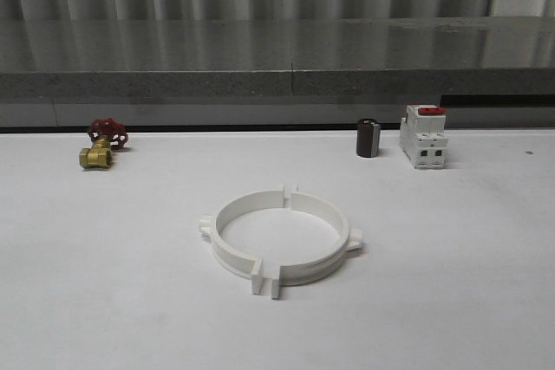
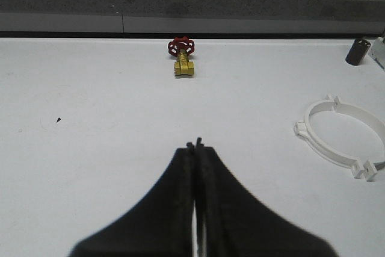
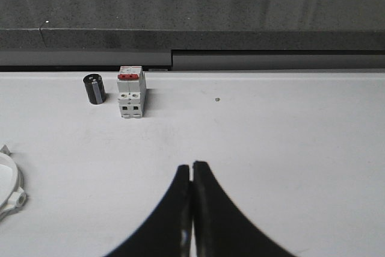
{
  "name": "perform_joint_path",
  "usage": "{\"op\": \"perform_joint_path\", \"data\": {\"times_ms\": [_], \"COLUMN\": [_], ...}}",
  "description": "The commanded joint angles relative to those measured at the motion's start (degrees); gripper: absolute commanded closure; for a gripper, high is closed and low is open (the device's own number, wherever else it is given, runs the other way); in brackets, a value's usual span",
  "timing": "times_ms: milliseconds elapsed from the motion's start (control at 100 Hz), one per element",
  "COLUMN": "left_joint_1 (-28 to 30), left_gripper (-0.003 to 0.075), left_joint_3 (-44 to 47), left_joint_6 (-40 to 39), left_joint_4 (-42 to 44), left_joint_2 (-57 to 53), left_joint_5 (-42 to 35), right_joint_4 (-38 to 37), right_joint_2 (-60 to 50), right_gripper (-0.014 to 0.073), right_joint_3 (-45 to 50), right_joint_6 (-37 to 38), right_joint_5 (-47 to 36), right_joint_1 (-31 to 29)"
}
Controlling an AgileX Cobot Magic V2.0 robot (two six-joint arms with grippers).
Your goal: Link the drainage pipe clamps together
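Two white half-ring drainage pipe clamps [image 1: 282,236] lie flat at the centre of a white bench [image 1: 104,275], end tabs meeting at 12 and 6 o'clock to form a ring, small nubs at 9 and 3. A grey stone ledge [image 1: 260,54] backs the bench. Brass valve with red handwheel [image 1: 102,145] sits at 10 o'clock of the ring; dark cylinder [image 1: 368,138] and white breaker with red switch [image 1: 424,136] at 1 o'clock. Left tool [image 2: 195,145] pressed together, empty, above bare bench. Right tool [image 3: 191,165] likewise pressed together, empty.
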Motion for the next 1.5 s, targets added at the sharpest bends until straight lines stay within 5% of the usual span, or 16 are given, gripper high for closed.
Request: {"op": "perform_joint_path", "data": {"times_ms": [0,590,780,1490], "left_joint_1": [-0.03,-0.03,-0.03,-0.03], "left_gripper": [0.074,0.074,0.074,0.074], "left_joint_3": [-1.49,-1.49,-1.49,-1.49], "left_joint_6": [-0.43,-0.43,-0.43,-0.43], "left_joint_4": [-0.54,-0.54,-0.54,-0.66], "left_joint_2": [0.85,0.85,0.85,0.85], "left_joint_5": [-4.07,-4.07,-4.07,-4.07], "right_joint_4": [-0.83,-2.25,-2.06,1.42], "right_joint_2": [-1.64,-16.86,-16.92,-16.92], "right_gripper": [0.0662,0.066,0.066,0.066], "right_joint_3": [-0.03,15.87,24.15,23.81], "right_joint_6": [-0.12,-0.22,-0.22,-0.15], "right_joint_5": [-4.67,-17.71,-31.63,-34.29], "right_joint_1": [-0.44,-0.53,-0.53,-0.53]}}
